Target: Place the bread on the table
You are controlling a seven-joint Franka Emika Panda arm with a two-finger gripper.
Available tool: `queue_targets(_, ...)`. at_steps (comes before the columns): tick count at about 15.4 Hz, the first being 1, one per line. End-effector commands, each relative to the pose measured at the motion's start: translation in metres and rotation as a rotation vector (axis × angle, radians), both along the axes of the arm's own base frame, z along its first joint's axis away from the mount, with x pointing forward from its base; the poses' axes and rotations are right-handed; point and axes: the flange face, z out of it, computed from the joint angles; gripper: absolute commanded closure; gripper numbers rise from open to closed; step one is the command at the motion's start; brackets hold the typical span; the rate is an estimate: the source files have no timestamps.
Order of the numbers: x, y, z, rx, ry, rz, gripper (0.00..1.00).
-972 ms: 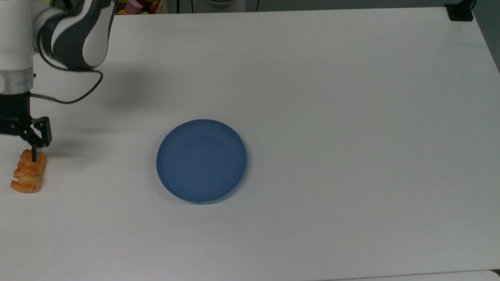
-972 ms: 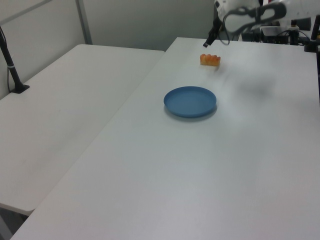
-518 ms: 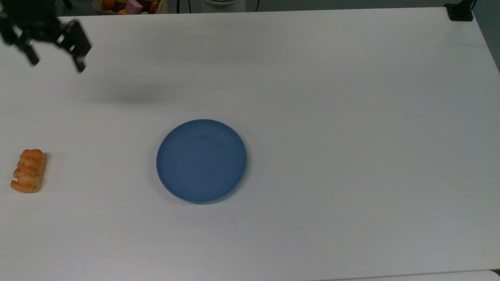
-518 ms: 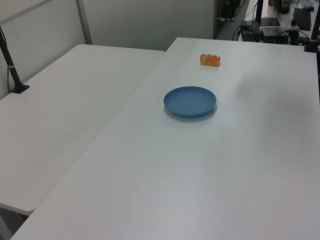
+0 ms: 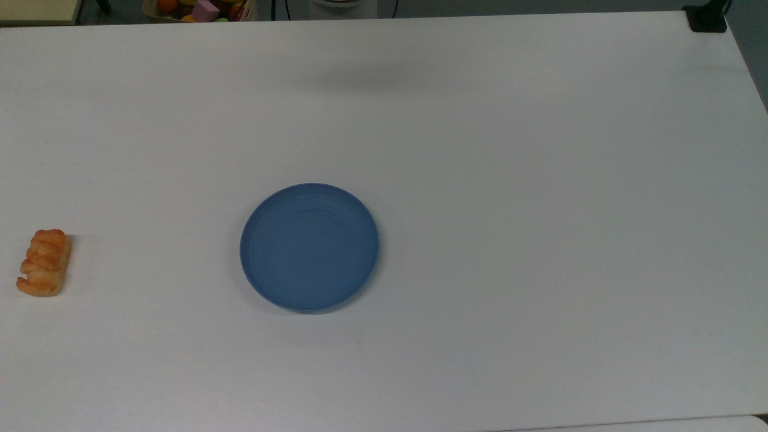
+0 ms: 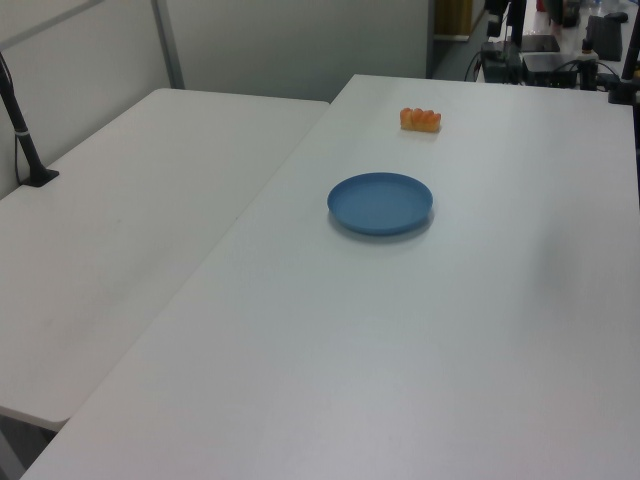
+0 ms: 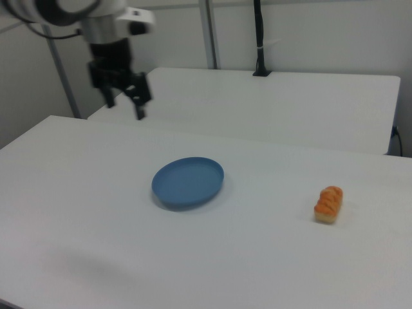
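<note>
While the bread (image 5: 44,263) lies on the table (image 5: 540,180) at the top view's left edge, little risk is seen; the pincer (image 7: 123,98), fingers apart and empty, is raised above the table

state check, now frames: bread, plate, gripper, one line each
Golden-orange braided bread roll: lying flat on the white table, free of any grip, well apart from the plate.
Round blue plate: upright on the table, nothing in it.
Black two-finger gripper: open, holding nothing, raised above the table left of the plate in the right view, far from the bread.
</note>
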Motion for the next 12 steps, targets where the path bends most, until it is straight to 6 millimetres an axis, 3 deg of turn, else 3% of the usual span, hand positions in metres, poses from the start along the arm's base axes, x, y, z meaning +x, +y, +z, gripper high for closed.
queue_targets(1, -0.019, 0.065, -0.016, 0.01, 0.029, 0.094, 0.0)
queue_targets(3, -0.02, 0.074, -0.027, 0.001, 0.045, 0.13, 0.0)
queue_targets(7, -0.004, 0.074, -0.047, -0.01, -0.058, 0.224, 0.0)
queue_targets(9, 0.0, 0.064, -0.047, -0.011, -0.079, 0.22, 0.0)
queue_targets(12, -0.001, 0.064, -0.046, -0.01, -0.076, 0.214, 0.0)
